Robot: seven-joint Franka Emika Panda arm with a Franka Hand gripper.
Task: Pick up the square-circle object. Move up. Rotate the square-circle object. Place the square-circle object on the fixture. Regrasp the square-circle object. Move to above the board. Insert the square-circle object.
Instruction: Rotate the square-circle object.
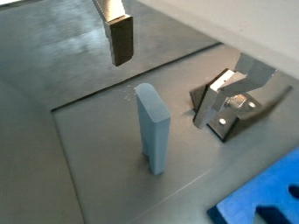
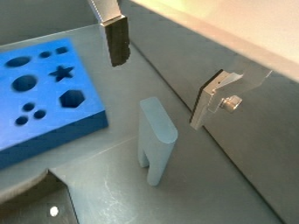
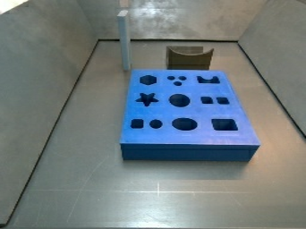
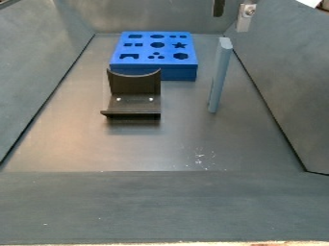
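Above the floor of the grey enclosure hung the jaws, with nothing between them; both silver fingers [image 1: 119, 37] with their dark pads showed in both wrist views [image 2: 115, 39], set far apart, so the gripper [image 4: 218, 8] stood fully open. In a side view one finger's dark tip appeared at the upper edge, above the peg and clear of it.

Below and apart from that finger stood the square-circle object [image 1: 152, 128], a slim pale blue-grey peg, upright on the floor [image 4: 154, 144] and not held. It rose just beside a side wall of the enclosure [image 3: 123, 40], near the far corner seen in a side view.

Close by sat the fixture [image 4: 133, 92], its notched dark block on a base plate, between the peg and the opposite wall. Touching neither, the board [image 3: 185, 114] lay flat, its bright-blue top showing star, circle and square holes.
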